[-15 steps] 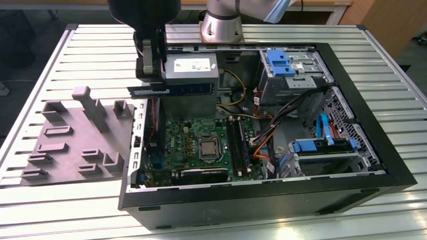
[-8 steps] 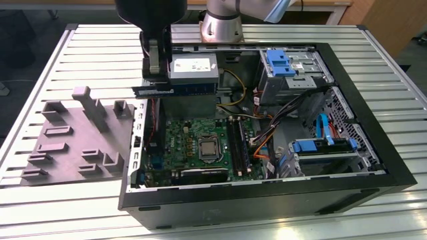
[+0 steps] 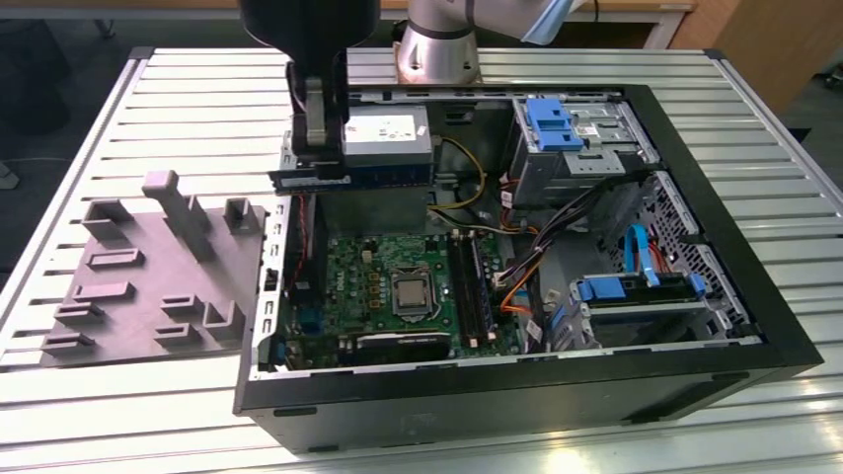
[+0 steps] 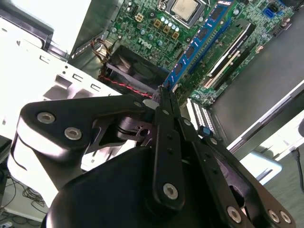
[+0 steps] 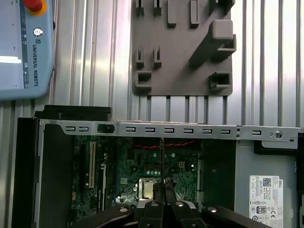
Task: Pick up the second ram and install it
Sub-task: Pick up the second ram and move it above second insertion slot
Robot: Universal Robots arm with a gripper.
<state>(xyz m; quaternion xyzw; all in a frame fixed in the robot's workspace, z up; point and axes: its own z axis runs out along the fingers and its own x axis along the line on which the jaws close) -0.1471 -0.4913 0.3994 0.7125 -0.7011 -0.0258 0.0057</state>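
Gripper (image 4: 163,97): fingers clamped on the second ram (image 4: 197,43), which was raised above the motherboard (image 3: 355,281).
Edges: case (image 3: 777,336) side was open, walls ringed the board.
Case contents: motherboard, cables (image 3: 527,267), blue brackets (image 3: 554,123).

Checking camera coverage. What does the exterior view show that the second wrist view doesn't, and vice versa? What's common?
Exterior, not second wrist: grey fixture beside the case, blue drive cages.
Second wrist, not exterior: black fan at the motherboard's edge.
Both: hand shut on the ram, which is held above the motherboard, not seated; CPU.
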